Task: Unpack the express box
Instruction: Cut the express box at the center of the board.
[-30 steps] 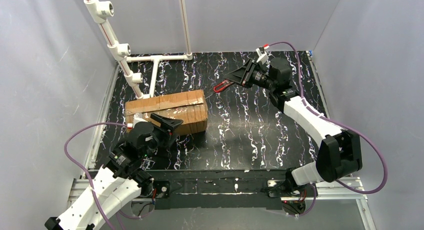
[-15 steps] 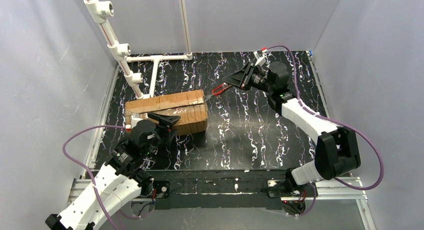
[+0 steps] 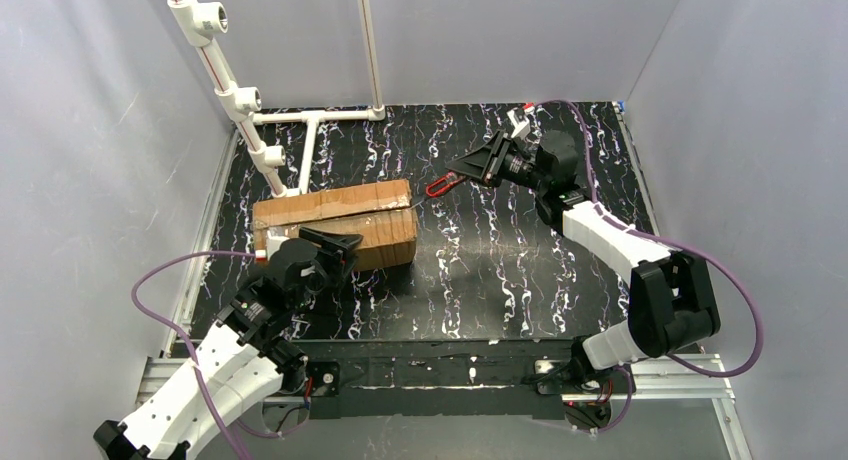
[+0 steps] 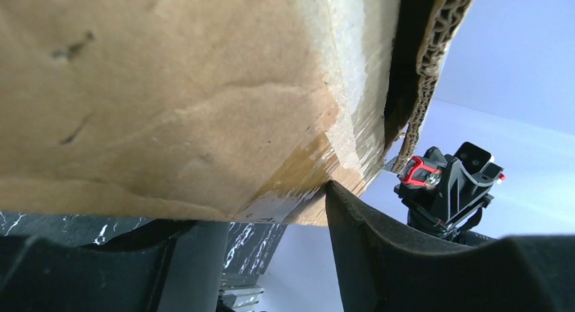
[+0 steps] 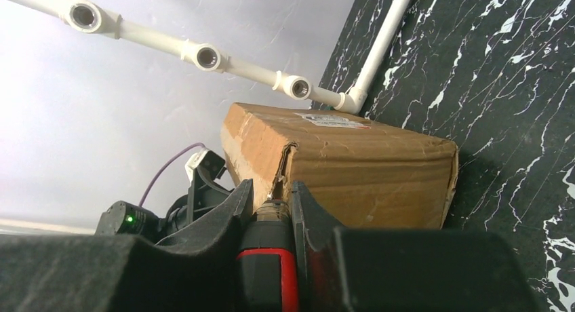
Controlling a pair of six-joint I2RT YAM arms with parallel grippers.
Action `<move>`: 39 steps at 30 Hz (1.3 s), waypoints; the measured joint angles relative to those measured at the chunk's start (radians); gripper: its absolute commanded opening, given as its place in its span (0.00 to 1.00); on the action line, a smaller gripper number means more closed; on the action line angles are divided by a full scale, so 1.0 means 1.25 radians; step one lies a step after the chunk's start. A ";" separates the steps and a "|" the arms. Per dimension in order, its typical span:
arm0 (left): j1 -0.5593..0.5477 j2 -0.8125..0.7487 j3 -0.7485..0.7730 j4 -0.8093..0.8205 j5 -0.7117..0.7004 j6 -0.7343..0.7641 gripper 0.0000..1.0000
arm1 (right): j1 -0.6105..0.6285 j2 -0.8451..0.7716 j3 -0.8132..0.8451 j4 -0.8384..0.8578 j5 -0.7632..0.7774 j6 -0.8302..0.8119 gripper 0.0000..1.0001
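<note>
Express box (image 3: 335, 225) lies on the left of the table (image 3: 480, 260), just beside the white pipe frame (image 3: 300, 150). Left gripper (image 3: 340, 250) sits at its near side, jaws apart, with no grip visible. Right gripper (image 3: 460, 170) is clamped on a red-handled cutter (image 3: 438, 186), tip at the box's right-end seam.

Risks as we judge them:
- With the box unbraced, blade pressure may skid it toward the pipes.
- The blade may slip off the glossy tape.

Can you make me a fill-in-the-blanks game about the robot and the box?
The right gripper holds a cutter with a ____ handle. The box is made of brown ____. The table is black with ____ streaks.
Missing words: red, cardboard, white.
</note>
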 measured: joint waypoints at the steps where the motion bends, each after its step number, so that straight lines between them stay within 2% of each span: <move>1: 0.000 0.002 -0.004 0.003 0.000 -0.002 0.49 | 0.002 0.002 0.000 0.005 -0.001 0.003 0.01; 11: 0.000 0.006 -0.004 0.014 0.000 0.000 0.48 | 0.007 0.004 -0.022 -0.006 0.040 0.001 0.01; 24: 0.000 -0.004 -0.027 0.042 -0.002 -0.010 0.46 | 0.033 0.025 0.014 -0.031 0.052 -0.011 0.01; 29: 0.000 0.011 -0.026 0.056 0.003 -0.002 0.44 | 0.054 -0.035 -0.037 -0.036 0.117 -0.021 0.01; 33: 0.000 0.014 -0.027 0.063 0.010 0.004 0.41 | 0.067 -0.082 -0.042 -0.089 0.164 -0.067 0.01; 39: -0.001 0.026 -0.027 0.081 0.012 0.008 0.40 | 0.080 -0.095 -0.045 -0.096 0.201 -0.091 0.01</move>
